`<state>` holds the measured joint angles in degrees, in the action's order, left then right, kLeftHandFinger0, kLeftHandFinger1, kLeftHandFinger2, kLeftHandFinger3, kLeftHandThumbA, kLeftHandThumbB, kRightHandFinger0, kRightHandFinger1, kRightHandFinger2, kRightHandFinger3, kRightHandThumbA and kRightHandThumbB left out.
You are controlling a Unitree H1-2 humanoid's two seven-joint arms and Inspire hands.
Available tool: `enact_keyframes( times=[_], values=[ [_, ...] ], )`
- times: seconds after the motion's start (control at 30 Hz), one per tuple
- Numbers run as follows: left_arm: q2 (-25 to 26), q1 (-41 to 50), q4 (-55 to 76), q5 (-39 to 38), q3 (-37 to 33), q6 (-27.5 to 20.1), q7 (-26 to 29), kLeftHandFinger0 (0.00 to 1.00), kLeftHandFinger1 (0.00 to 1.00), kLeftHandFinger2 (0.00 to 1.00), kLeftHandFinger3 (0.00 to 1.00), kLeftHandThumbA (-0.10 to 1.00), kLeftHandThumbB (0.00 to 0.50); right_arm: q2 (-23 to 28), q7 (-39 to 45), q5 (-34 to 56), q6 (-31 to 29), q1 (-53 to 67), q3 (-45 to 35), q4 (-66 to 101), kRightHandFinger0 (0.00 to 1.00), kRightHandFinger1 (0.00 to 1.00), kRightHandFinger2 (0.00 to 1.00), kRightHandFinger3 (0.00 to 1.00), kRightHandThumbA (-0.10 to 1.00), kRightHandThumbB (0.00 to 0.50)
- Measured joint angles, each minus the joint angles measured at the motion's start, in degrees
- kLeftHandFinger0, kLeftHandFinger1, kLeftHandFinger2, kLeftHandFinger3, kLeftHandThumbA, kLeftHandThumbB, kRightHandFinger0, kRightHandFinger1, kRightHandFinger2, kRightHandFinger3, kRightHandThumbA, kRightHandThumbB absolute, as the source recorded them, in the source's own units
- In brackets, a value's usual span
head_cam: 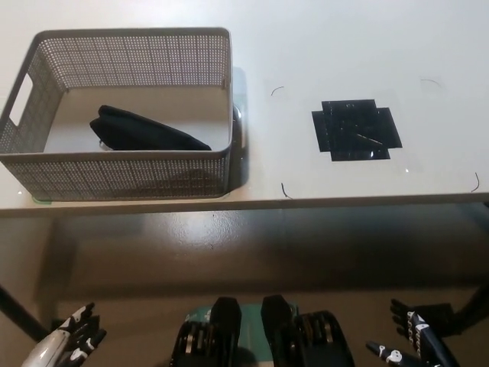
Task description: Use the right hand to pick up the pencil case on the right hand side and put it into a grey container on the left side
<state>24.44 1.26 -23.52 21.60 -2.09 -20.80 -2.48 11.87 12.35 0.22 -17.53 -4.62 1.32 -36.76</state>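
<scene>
One black fabric pencil case [145, 134] lies inside the grey perforated plastic container [122, 180] on the left of the white desk [328, 46]. Below the desk's near edge, my black right hand [412, 344] and white left hand [72, 340] hang empty, fingers spread.

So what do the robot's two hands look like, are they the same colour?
No, they differ. The left hand is white with black patches along its slim, jointed fingers. The right hand is black with small pale, silvery bits on its fingers. Both look like thin mechanical fingers rather than claws. No cables show.
</scene>
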Motion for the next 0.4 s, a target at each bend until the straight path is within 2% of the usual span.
enact_keyframes(
  times=[0.1, 0.23, 0.3, 0.33, 0.4],
  values=[
    [-0.25, -0.01, 0.11, -0.14, 0.17, 0.10, 0.11, 1.00, 1.00, 1.00, 1.00, 1.00, 0.199, 0.01, -0.03, -0.12, -0.02, 0.00, 0.41, 0.52, 1.00, 1.00, 1.00, 1.00, 1.00, 0.302],
    [-0.65, -0.01, 0.24, -0.23, 0.22, 0.27, 0.31, 1.00, 1.00, 1.00, 1.00, 1.00, 0.184, 0.09, -0.12, -0.67, -0.02, -0.02, 0.89, 1.14, 1.00, 1.00, 1.00, 1.00, 1.00, 0.308],
    [-0.68, -0.04, 0.41, -0.10, 0.18, 0.35, 0.46, 1.00, 1.00, 1.00, 1.00, 1.00, 0.217, 0.14, -0.13, -0.98, -0.02, -0.03, 0.97, 1.34, 1.00, 1.00, 1.00, 1.00, 1.00, 0.305],
    [-0.68, -0.14, 0.58, 0.04, 0.16, 0.48, 0.52, 1.00, 1.00, 1.00, 1.00, 1.00, 0.230, 0.21, -0.14, -1.15, -0.02, -0.17, 1.04, 1.43, 1.00, 1.00, 1.00, 1.00, 1.00, 0.318],
    [-0.67, -0.75, 0.67, 0.52, 0.01, 0.76, 0.63, 1.00, 1.00, 1.00, 1.00, 1.00, 0.227, 0.47, -0.17, -1.40, 0.00, -0.84, 1.09, 1.45, 1.00, 1.00, 1.00, 1.00, 1.00, 0.311]
  ],
)
